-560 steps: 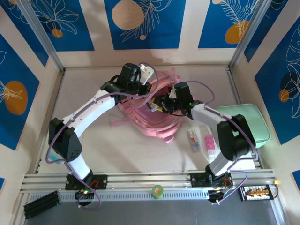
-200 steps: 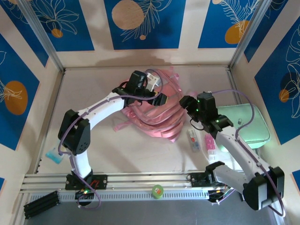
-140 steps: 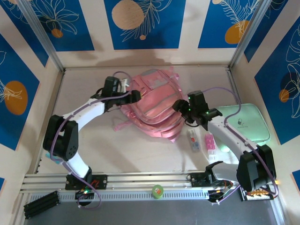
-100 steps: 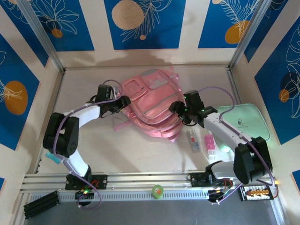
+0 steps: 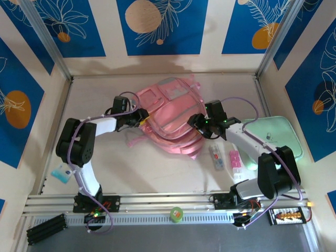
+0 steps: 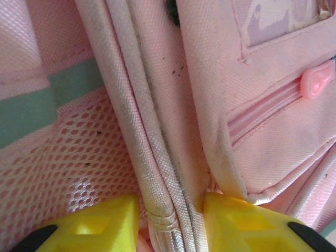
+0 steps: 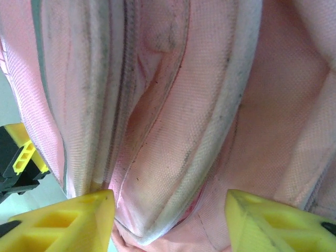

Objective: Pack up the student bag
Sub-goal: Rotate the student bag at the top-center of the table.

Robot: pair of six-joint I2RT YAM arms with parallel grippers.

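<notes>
rail: a green roll sits on the near rail between the two arm bases, clear of the work.
surface: a pale blue card lies by the left arm's lower link. A white pack and a pink pack lie just beside the right arm, near the bag's near right corner.
case: mint and flat, at the right edge, apart from the bag, with the right arm reaching past it.
bag: lies flat in the middle of the surface, pocket panel up, straps trailing to the near left.
left tool: at the bag's left edge. It is narrow, its pads pressed on both sides of a piped seam, with mesh on one side and a zip pull on the other.
right tool: at the bag's right edge. It is wide, with a soft fold of the bag between the fingers and not yet pinched.
step: probably taking hold of both sides so the bag can be raised or its mouth spread.
doing it well: the right tool should bite one firm edge rather than loose layers. Both grips should sit deep on the pads before any pull, and the two arms should then pull evenly, since the soft fabric will sag and slip.
in the way: the two packs sit close under the right arm and could be swept aside. The trailing straps may drag or snag.
far: blue patterned wall panels close off the back.
</notes>
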